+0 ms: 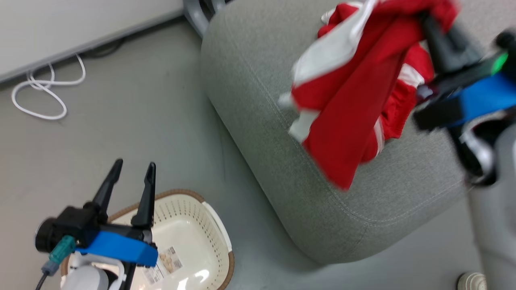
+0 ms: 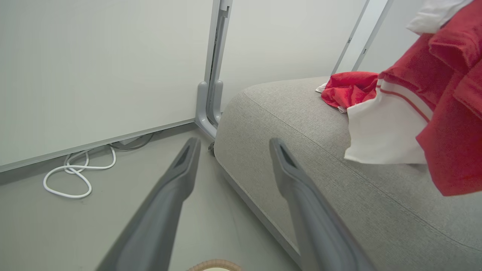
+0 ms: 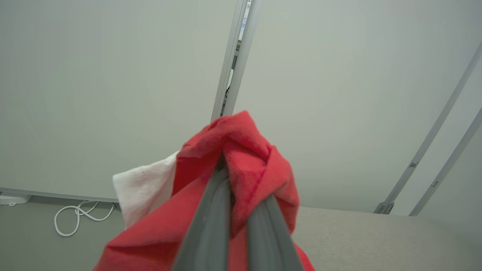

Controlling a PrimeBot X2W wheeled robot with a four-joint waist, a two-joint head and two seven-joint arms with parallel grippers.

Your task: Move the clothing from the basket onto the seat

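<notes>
where clothing (image 1: pixel 354 100) wraps right fingers (image 3: pixel 211 226), tips hidden; basket (image 1: pixel 193 213) half cropped

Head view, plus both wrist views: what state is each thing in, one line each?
Basket, empty where visible.
Held garment, bunched, hanging over the seat.
Second garment, crumpled, lying on the seat.
Left end effector, open, empty.
Right end effector, shut on the held garment.
Cable, loose on the floor.
</notes>
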